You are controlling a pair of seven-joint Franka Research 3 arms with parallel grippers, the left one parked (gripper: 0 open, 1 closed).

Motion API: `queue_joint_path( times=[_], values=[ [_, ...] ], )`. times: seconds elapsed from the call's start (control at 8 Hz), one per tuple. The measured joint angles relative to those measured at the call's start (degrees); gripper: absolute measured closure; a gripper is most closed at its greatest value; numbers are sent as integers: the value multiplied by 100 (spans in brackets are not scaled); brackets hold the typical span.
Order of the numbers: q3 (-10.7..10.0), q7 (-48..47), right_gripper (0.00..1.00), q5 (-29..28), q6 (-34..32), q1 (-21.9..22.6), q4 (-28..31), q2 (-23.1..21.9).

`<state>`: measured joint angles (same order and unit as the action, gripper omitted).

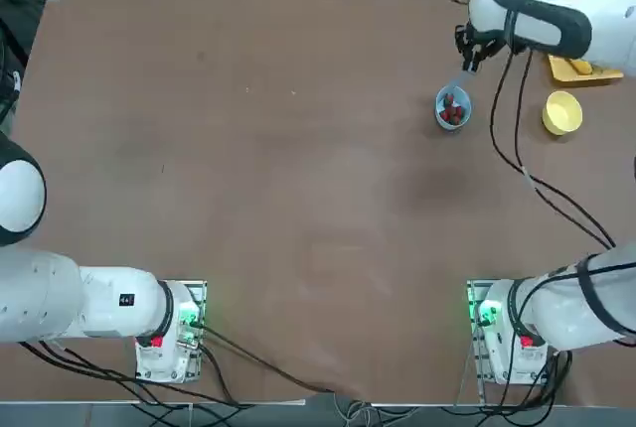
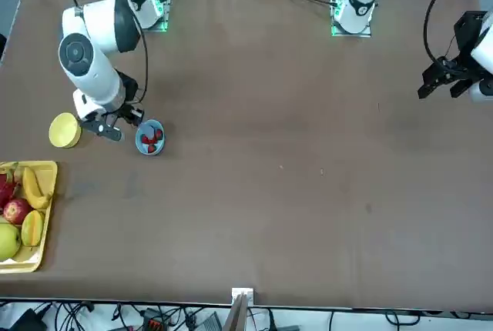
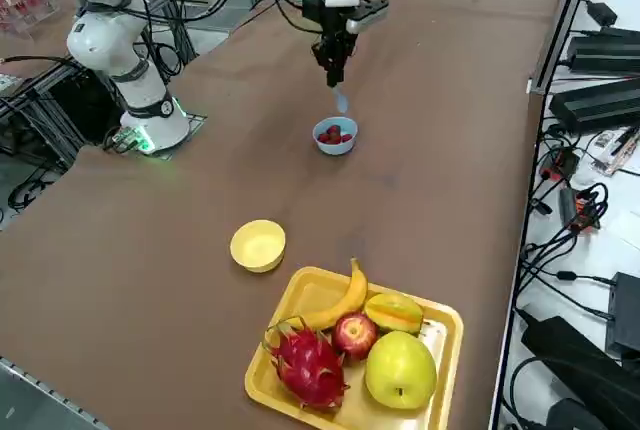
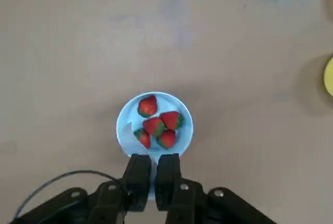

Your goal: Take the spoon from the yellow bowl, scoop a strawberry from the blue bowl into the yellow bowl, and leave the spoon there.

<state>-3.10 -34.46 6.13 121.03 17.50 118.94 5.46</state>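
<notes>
Right gripper (image 1: 467, 62): one, at 12 to 1 o'clock of the blue bowl (image 1: 453, 109) in the top view; its fingers (image 4: 138, 174) stood narrow, closed on the spoon (image 3: 341, 101).

Spoon: one, pale blue-white, pointed down from the gripper to the blue bowl; its lower end was over the bowl's near-gripper side. Contact with the berries could not be told.

Blue bowl: one, round, pale-rimmed, upright on the table (image 1: 298, 199). Contents: strawberries (image 4: 154, 126), five visible, red, grouped together.

Yellow bowl (image 1: 562, 114): one, round, upright, at 3 o'clock of the blue bowl in the top view, well apart from it.

Tray (image 3: 447, 322): one, yellow, rectangular, at 1 o'clock of the yellow bowl in the top view. Contents, by the right side view's clock: banana (image 3: 345, 302) at 11 to 12; cut yellow fruit (image 3: 394, 312) at 2; green fruit (image 3: 400, 370) at 3 to 4; dragon fruit (image 3: 309, 366) at 9; red apple (image 3: 354, 335) between them.
</notes>
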Motion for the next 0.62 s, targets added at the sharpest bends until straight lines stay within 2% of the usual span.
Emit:
queue_joint_path(
  times=[0.25,0.62],
  values=[
    [-5,-176,90,-5,460,-45,255,15],
    [-5,-233,90,-8,717,-80,500,20]
  ],
)
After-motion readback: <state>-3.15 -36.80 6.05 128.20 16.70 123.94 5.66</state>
